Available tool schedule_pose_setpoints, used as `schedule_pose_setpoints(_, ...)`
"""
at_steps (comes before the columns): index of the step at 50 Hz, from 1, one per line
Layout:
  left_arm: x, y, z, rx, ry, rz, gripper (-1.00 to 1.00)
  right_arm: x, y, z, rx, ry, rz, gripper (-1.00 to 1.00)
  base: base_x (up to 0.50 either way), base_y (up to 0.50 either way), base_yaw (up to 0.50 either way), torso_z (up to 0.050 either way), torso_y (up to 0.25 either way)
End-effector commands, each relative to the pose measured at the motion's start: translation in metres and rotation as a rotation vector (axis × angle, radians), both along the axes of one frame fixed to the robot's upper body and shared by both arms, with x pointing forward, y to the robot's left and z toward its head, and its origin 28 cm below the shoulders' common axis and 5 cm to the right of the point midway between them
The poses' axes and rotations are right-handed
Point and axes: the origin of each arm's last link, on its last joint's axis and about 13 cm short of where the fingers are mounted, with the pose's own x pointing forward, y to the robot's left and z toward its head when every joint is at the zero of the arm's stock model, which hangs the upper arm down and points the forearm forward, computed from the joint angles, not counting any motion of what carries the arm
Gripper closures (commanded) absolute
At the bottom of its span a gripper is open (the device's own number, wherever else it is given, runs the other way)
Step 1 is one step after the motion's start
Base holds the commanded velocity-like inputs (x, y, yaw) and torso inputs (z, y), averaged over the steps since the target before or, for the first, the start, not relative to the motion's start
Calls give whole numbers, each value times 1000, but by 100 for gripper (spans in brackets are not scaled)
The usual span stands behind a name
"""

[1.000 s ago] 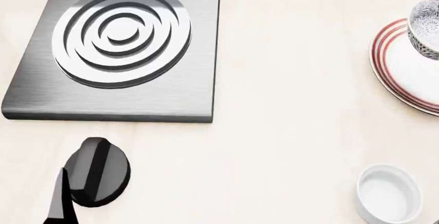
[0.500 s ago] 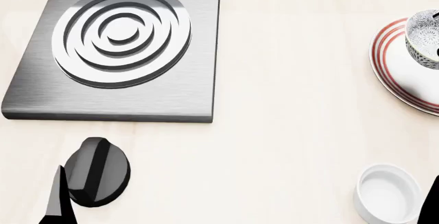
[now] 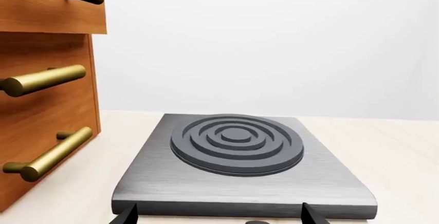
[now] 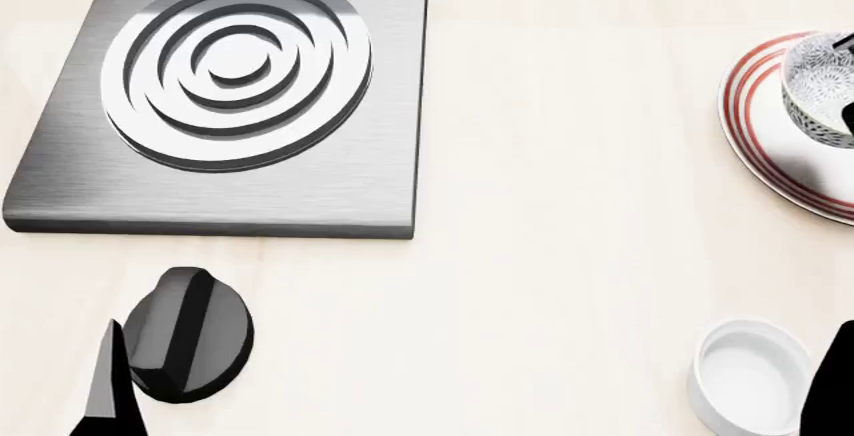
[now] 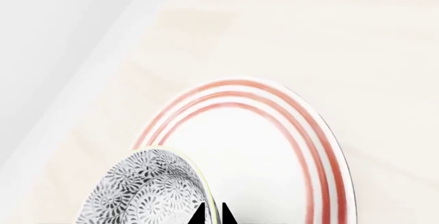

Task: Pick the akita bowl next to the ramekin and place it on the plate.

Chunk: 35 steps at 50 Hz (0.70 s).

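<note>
Gripping the rim of the bowl (image 5: 147,190), the right gripper (image 5: 213,215) showed in the right wrist view as two dark fingertips pressed close together with only the thin edge of the bowl between them. The bowl was tilted there, its grey floral inside facing the camera, and it overlapped the near edge of the plate (image 5: 302,147), whose red rings ran round a bare white middle. Whether the bowl's foot touched the plate could not be told from that view.

From the head view, the bowl (image 4: 817,91) sat over the plate (image 4: 763,131) at the far right edge of the picture, partly cut off, with a dark sliver of the gripper against its right side. The ramekin (image 4: 750,384) stood well apart from it, nearer the robot on the pale table (image 4: 561,206), with a dark part of the right arm just beside it at the picture's corner.

A grey burner slab (image 4: 234,91) with raised rings lay on the table's left, and a black knob (image 4: 194,334) sat near its front edge. The left gripper (image 3: 218,218) showed only its two fingertips, set wide apart and holding nothing, facing the slab (image 3: 240,167) beside a wooden drawer cabinet (image 3: 44,106) with brass handles.
</note>
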Motion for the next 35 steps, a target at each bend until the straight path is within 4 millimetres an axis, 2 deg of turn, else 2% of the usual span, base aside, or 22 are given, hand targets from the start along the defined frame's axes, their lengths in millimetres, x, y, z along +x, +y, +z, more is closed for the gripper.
schedule_pose_setpoints(1,1,0,0,0,-1,2,-100,0,0,-3,12,-6,-1,100,0,0,0,0,10)
schedule_pose_setpoints(35,1,2,1,-7,1,11,-100,-1,-2,-10,5,11,-11,100,0,0,0,0,0)
